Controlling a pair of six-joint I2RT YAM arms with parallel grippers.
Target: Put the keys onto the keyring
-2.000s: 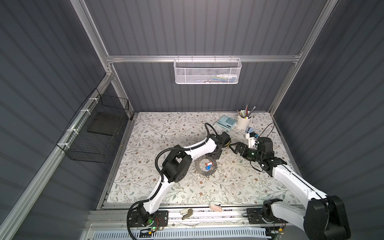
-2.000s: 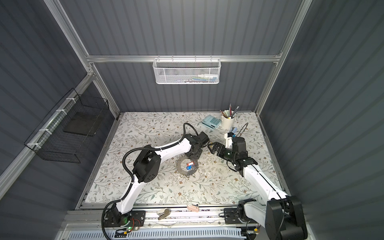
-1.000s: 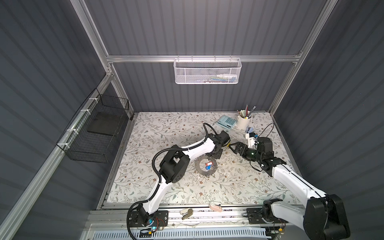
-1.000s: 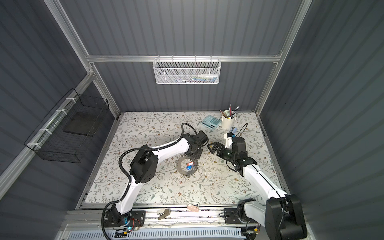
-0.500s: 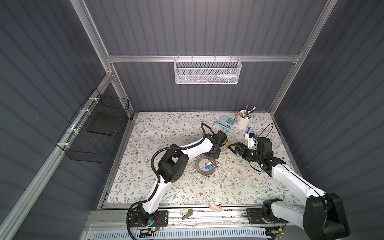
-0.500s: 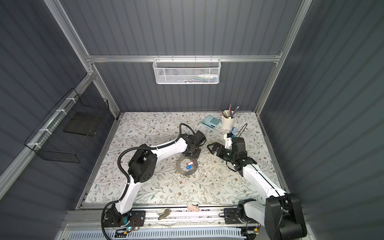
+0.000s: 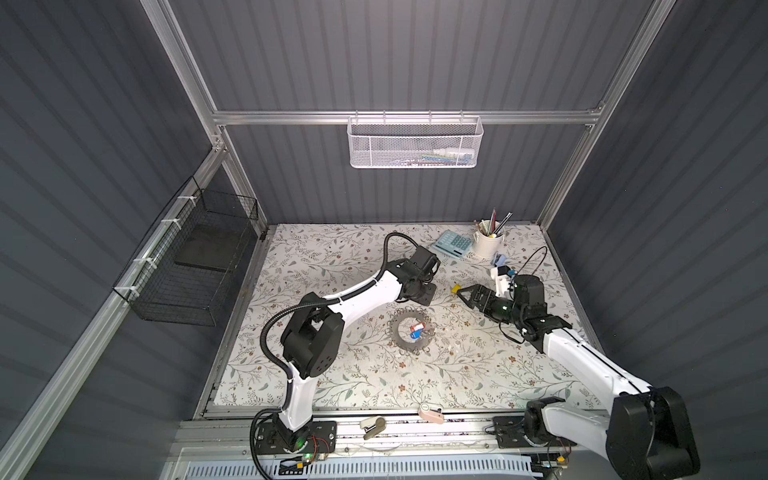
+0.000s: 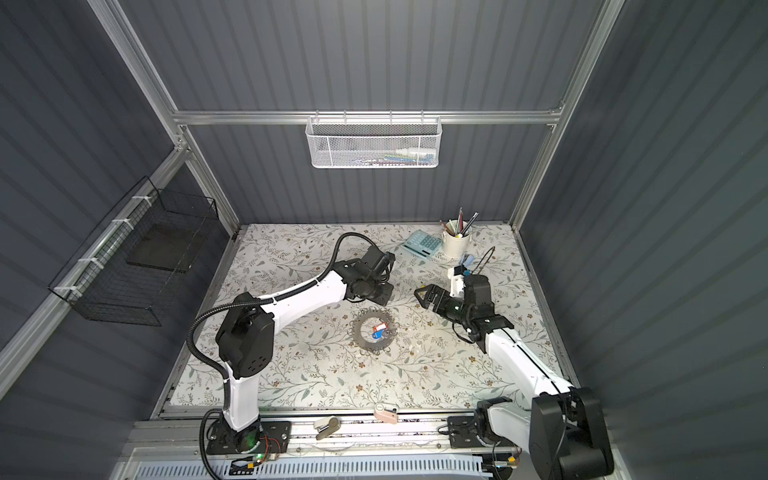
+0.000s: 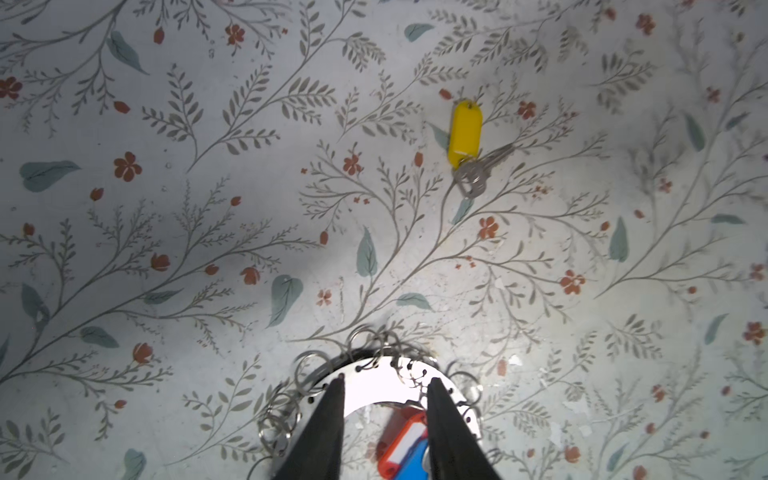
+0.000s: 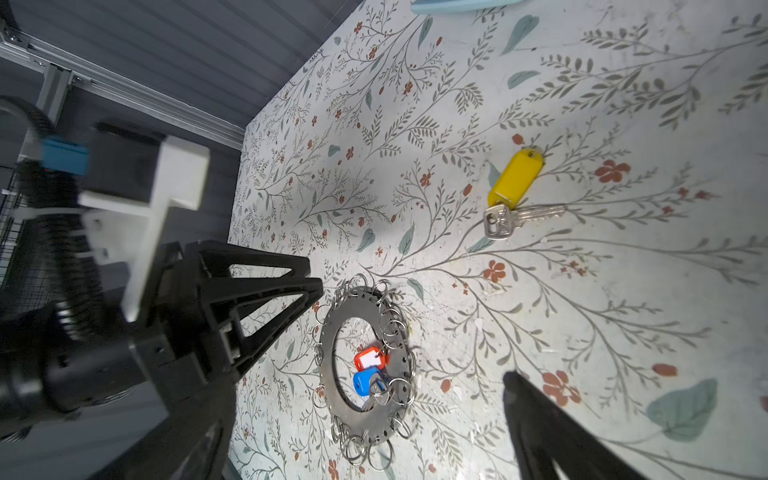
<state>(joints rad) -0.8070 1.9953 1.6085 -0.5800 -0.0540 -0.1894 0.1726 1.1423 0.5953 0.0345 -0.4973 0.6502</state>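
The grey keyring [image 7: 400, 332] [image 8: 362, 332] [image 10: 376, 409] lies flat mid-table. A red-tagged key [image 10: 368, 358] and a blue-tagged key [image 10: 362, 382] lie in its open centre; the blue one's key rests among the wire loops. A yellow-tagged key [image 9: 466, 132] [image 10: 515, 176] lies loose on the table beyond the ring, with its tag [image 7: 456, 287] just off the right fingertips. My left gripper [image 7: 423, 296] [image 9: 384, 380] hovers over the ring's far edge, part open, holding nothing. My right gripper [image 7: 460, 293] [image 8: 419, 296] [image 10: 365, 399] is wide open and empty.
A calculator [image 7: 453, 245], a pen cup [image 7: 488, 246] and a pale blue clip [image 7: 500, 261] stand at the back right. A white mesh basket [image 7: 415, 145] hangs on the back wall, a black wire basket [image 7: 195, 270] on the left wall. Small items [image 7: 430, 411] lie on the front rail.
The left gripper has risen and turned a little over the ring's far edge. The right gripper has stayed still. The keys and the ring have not moved.
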